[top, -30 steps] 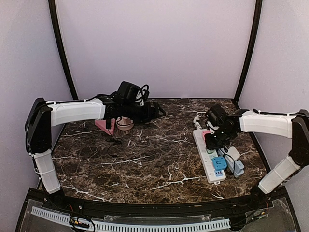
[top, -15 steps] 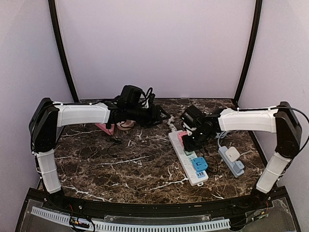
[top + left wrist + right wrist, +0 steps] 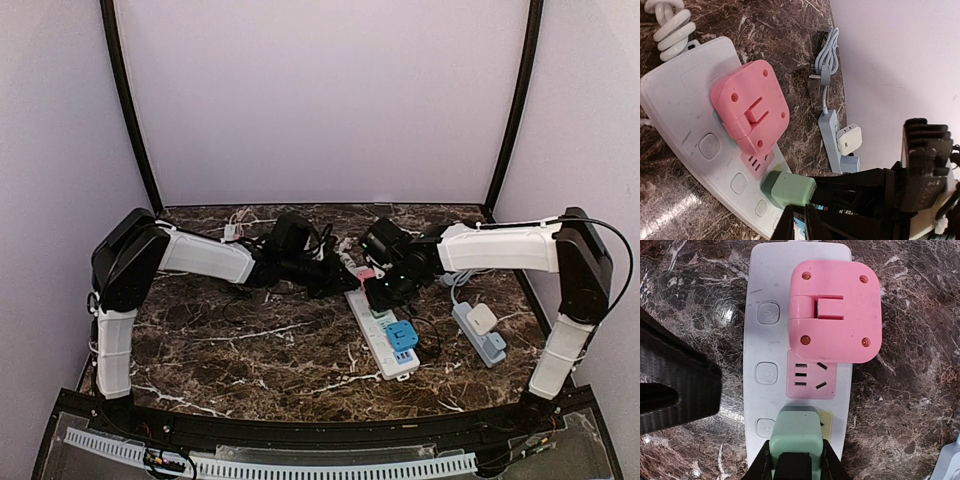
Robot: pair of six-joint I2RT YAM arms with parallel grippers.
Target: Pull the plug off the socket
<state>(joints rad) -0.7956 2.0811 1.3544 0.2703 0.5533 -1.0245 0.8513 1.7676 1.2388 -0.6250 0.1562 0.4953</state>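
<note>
A white socket strip (image 3: 376, 338) lies right of centre, carrying a pink plug (image 3: 365, 272), a green plug (image 3: 796, 432) and a blue plug (image 3: 401, 335). My right gripper (image 3: 796, 456) is shut on the green plug, one finger on each side; the plug still sits in the strip (image 3: 767, 285), below the pink plug (image 3: 835, 310). My left gripper (image 3: 335, 268) is low beside the strip's far end. In the left wrist view its fingers (image 3: 799, 222) stand close together with nothing between them, just short of the green plug (image 3: 787, 189).
A grey strip (image 3: 480, 335) with a white adapter (image 3: 849, 139) lies near the right edge. A coiled white cable (image 3: 672, 22) leaves the white strip's far end. Loose dark cables (image 3: 240, 290) lie at the back left, under the left arm.
The right arm has dragged the white strip left toward the centre with the green plug in its grip. The left arm dropped and reached right to the strip's far end, closing its jaws.
</note>
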